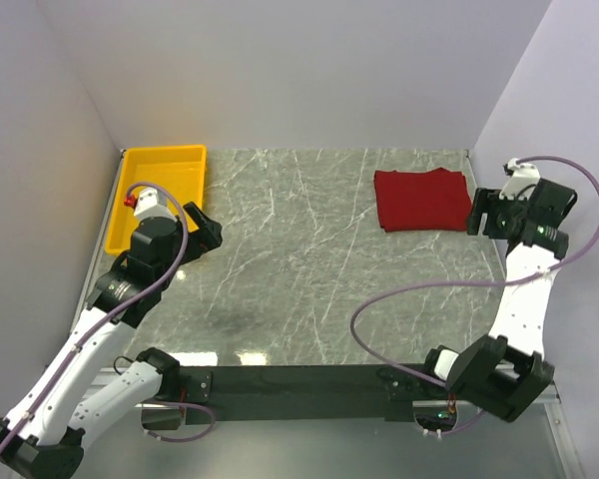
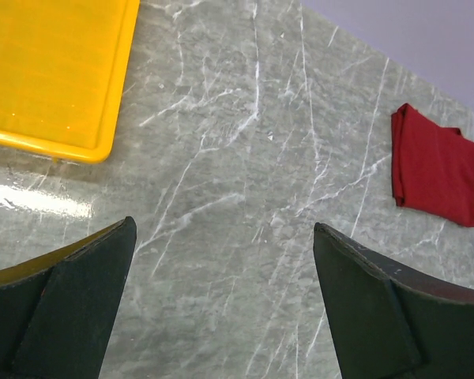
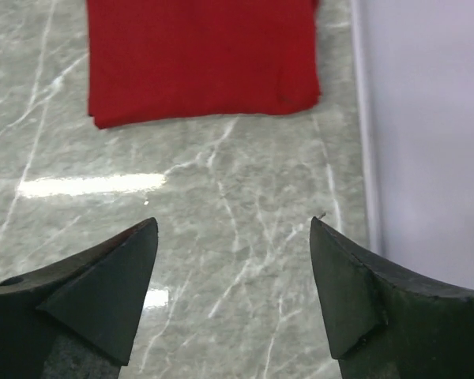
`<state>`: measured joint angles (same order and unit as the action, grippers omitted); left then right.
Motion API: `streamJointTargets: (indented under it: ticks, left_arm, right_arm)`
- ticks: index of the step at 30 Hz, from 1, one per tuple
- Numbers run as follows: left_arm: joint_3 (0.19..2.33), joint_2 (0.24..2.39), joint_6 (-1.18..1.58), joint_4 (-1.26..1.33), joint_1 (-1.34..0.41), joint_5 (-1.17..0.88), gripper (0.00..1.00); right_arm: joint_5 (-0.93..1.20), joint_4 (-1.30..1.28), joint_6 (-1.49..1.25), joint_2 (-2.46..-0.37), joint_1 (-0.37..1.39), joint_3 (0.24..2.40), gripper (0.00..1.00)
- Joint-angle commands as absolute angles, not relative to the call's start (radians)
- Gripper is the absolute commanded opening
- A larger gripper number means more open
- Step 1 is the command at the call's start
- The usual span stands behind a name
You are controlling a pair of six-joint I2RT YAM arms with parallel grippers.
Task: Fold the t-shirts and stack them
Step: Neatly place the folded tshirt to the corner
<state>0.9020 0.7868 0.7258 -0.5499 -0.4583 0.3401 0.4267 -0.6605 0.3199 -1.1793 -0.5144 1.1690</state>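
The dark red t-shirt (image 1: 422,199) lies folded into a flat rectangle at the back right of the marble table; it also shows as a red t-shirt (image 3: 201,59) at the top of the right wrist view and as a small red t-shirt (image 2: 438,168) at the right edge of the left wrist view. My right gripper (image 1: 482,213) hovers just right of the shirt, open, with only bare marble between its fingertips (image 3: 142,237). My left gripper (image 1: 208,228) is far off at the left, open wide and empty, beside the yellow tray.
A yellow plastic tray (image 1: 170,163) sits at the back left corner, its rim (image 2: 79,146) near my left fingers. Grey walls close the table at the back and both sides; the right wall (image 3: 426,118) stands close to my right gripper.
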Motion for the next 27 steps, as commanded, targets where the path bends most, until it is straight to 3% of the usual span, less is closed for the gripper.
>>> streamJointTargets:
  ticks: [1,10,27]
  left_arm:
    - [0.896,0.747,0.712,-0.571,-0.453,0.371,0.99]
    - [0.888,0.721,0.715,-0.581,-0.454,0.356,0.99]
    - [0.890,0.715,0.706,-0.592,-0.454,0.345,0.99]
  right_arm:
    - [0.321,-0.529,0.236,-1.070,-0.515,1.117,0.85]
    - [0.226,-0.471,0.193,-0.950,-0.515,1.060,0.88]
    - [0.158,-0.410,0.126,-0.948,-0.515,0.994,0.89]
